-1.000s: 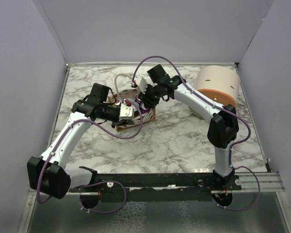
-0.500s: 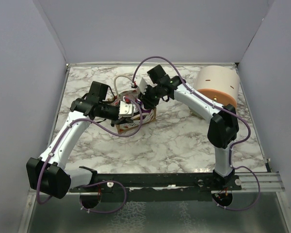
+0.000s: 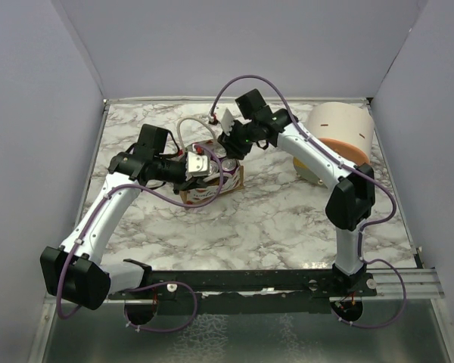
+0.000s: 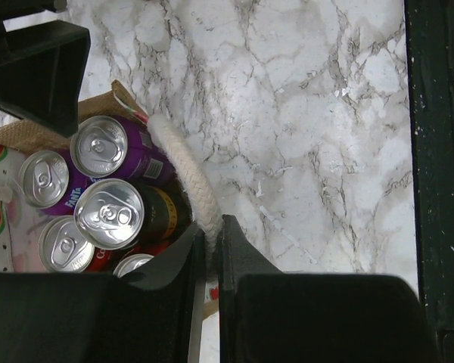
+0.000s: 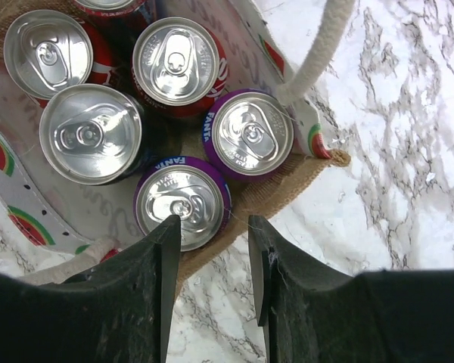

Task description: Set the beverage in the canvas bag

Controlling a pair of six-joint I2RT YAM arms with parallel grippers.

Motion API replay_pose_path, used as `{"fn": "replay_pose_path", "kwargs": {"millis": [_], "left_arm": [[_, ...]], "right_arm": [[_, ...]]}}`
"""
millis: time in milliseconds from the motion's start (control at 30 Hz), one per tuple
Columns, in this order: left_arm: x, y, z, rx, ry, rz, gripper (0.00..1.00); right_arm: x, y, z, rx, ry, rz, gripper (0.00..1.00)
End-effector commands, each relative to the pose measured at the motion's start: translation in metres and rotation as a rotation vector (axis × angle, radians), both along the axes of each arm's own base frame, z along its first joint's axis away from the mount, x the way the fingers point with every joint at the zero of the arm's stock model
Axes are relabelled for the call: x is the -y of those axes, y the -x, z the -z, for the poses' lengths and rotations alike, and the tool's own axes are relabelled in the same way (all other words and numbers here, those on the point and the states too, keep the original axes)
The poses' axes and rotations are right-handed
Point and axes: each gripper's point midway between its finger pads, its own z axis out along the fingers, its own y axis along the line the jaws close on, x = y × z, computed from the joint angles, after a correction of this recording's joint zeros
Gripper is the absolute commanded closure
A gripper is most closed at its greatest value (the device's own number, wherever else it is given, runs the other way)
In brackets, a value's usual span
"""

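Midway across the marble table [image 3: 272, 219], between the two arms, stands the bag [image 3: 212, 189]. It is small, boxy and tan, of coarse weave [image 5: 265, 193], with a white panel bearing script lettering and red watermelon slices, and white rope handles. Its mouth is open upward.

Inside it six cans stand upright and packed close, silver tops showing. Two are purple Fanta cans; one purple can [image 5: 183, 203] sits against the bag's wall, and the second purple can [image 5: 253, 134] is just beside it in the corner. Three red cans [image 5: 175, 62] and a dark can [image 5: 91, 132] fill what else of the inside shows.

From the left, the left gripper [image 4: 209, 242] reaches the bag's rim, its jaws closed tight on one rope handle [image 4: 185, 170], which runs from the bag's edge into the pinch.

Over the bag's far side hangs the right gripper [image 5: 212, 227], pointing down, jaws partly apart and holding nothing; the purple can lies just below its tips, not touched by them. The other handle [image 5: 318, 53] rises beside it.

Right of the bag, well apart, stands a peach container [image 3: 337, 132].
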Motion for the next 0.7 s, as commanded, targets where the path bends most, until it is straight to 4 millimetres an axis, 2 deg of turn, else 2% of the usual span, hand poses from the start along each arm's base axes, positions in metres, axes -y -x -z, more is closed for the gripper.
{"fn": "replay_pose_path", "kwargs": {"millis": [0, 167, 367, 533, 667], "left_arm": [[0.002, -0.010, -0.031, 0.065, 0.044, -0.058, 0.97], [-0.005, -0.020, -0.034, 0.093, 0.008, -0.117, 0.95], [-0.019, -0.035, -0.024, 0.108, -0.071, -0.215, 0.93], [-0.038, -0.056, -0.012, 0.119, -0.140, -0.367, 0.90], [-0.052, -0.069, -0.004, 0.131, -0.187, -0.463, 0.85]], "right_arm": [[0.004, -0.001, -0.043, 0.054, -0.081, 0.014, 0.58], [0.018, 0.006, -0.052, 0.067, -0.091, 0.035, 0.56], [0.043, 0.013, -0.067, 0.125, -0.079, 0.081, 0.51], [0.080, 0.005, -0.079, 0.169, -0.075, 0.177, 0.46], [0.116, -0.007, -0.091, 0.199, -0.096, 0.276, 0.40]]}}
